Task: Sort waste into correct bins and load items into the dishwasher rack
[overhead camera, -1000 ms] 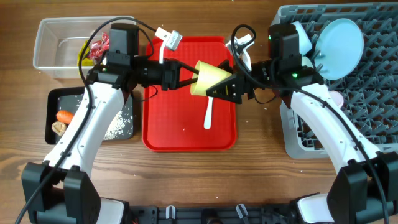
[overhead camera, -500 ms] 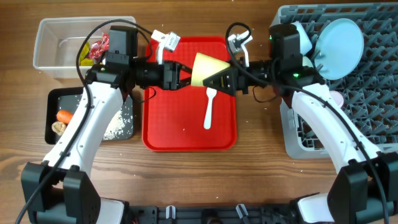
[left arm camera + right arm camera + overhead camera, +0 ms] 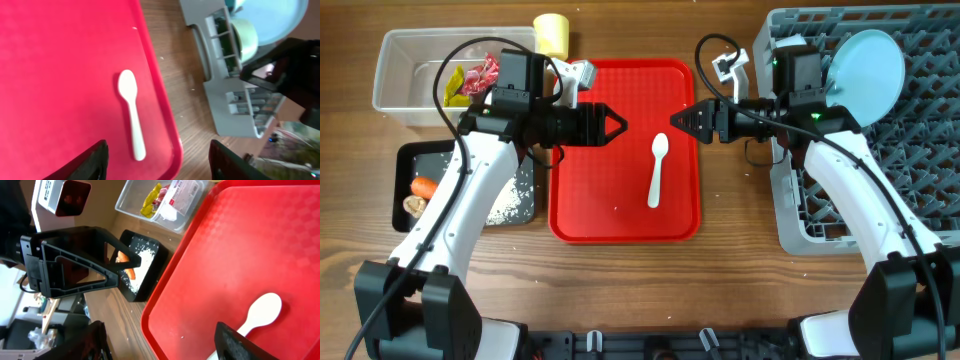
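Spoon [image 3: 656, 175] lies on the red tray [image 3: 590, 210], its long axis running front to back and its bowl pointing to the far edge. Your left gripper [image 3: 618, 125] and right gripper [image 3: 676, 120] face each other above it, jaws parted, holding nothing. Only overhead shows you the yellow cup [image 3: 551, 35] on the table beside the clear tub [image 3: 400, 100].

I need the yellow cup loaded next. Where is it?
In the overhead view the yellow cup sits on the table at the far side, between the clear tub and the red tray's far left corner.
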`<action>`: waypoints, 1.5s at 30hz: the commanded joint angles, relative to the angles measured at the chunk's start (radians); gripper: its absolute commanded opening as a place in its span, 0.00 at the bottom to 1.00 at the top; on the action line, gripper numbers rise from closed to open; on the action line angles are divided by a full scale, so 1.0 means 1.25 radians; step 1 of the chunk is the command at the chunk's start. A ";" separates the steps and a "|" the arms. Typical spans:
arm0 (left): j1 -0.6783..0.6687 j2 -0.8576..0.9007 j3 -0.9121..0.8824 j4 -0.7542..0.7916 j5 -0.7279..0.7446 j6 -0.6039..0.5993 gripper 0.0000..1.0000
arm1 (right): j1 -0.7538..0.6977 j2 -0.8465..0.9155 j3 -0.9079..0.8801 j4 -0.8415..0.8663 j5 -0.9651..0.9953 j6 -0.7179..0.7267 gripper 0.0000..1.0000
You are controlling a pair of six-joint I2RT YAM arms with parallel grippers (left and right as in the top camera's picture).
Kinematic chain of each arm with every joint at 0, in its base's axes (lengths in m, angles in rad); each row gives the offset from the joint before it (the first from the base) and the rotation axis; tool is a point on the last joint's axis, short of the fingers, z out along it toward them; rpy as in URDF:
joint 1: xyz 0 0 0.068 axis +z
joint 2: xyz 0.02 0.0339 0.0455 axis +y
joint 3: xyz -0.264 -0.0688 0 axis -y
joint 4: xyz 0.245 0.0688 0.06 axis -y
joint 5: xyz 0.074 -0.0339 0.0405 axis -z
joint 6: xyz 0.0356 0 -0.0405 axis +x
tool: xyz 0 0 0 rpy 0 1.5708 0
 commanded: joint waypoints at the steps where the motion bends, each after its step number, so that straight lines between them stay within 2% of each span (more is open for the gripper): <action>1: -0.004 0.005 0.006 0.008 -0.119 0.010 0.65 | -0.001 -0.002 0.002 -0.005 0.035 -0.010 0.82; 3: -0.004 0.005 0.027 0.006 -0.250 -0.007 0.64 | -0.001 -0.002 0.002 -0.005 0.057 -0.007 0.90; 5: -0.004 0.027 0.153 0.008 -0.490 0.005 0.73 | -0.001 -0.002 0.002 -0.005 0.074 -0.002 0.98; 6: -0.003 0.062 0.212 0.009 -0.542 0.020 0.77 | -0.001 -0.002 0.002 -0.007 0.079 0.002 0.99; 9: 0.020 0.319 0.489 0.050 -0.606 0.117 0.96 | -0.001 -0.002 0.002 -0.023 0.096 0.009 1.00; 11: 0.020 0.567 0.757 0.016 -0.680 0.251 1.00 | -0.001 -0.002 0.002 -0.074 0.136 -0.014 1.00; 12: 0.024 0.653 0.845 0.007 -0.695 0.304 1.00 | -0.001 -0.002 0.002 -0.091 0.161 -0.017 1.00; 13: 0.031 0.701 0.875 0.016 -0.692 0.313 1.00 | -0.001 -0.002 0.002 -0.101 0.186 -0.018 0.99; 15: 0.070 0.747 0.875 0.056 -0.643 0.312 0.99 | -0.001 -0.002 0.002 -0.106 0.210 -0.018 1.00; 18: 0.147 0.753 0.875 0.054 -0.547 0.291 0.93 | -0.001 -0.002 0.002 -0.101 0.210 -0.014 0.99; 22: 0.163 0.763 0.875 0.031 -0.464 0.288 0.87 | -0.001 -0.002 0.002 -0.080 0.210 -0.001 0.99; 27: 0.117 0.789 0.874 0.028 -0.454 0.301 0.87 | -0.001 -0.002 0.002 -0.078 0.225 0.010 0.99; 33: 0.123 0.790 0.874 -0.038 -0.455 0.303 0.82 | -0.001 -0.002 0.002 -0.077 0.231 0.010 0.99; 40: 0.108 0.790 0.874 -0.144 -0.454 0.303 0.57 | -0.001 -0.002 0.002 -0.077 0.231 0.010 0.99; 45: 0.078 0.790 0.874 -0.233 -0.454 0.303 0.45 | -0.001 -0.002 0.002 -0.076 0.231 0.012 1.00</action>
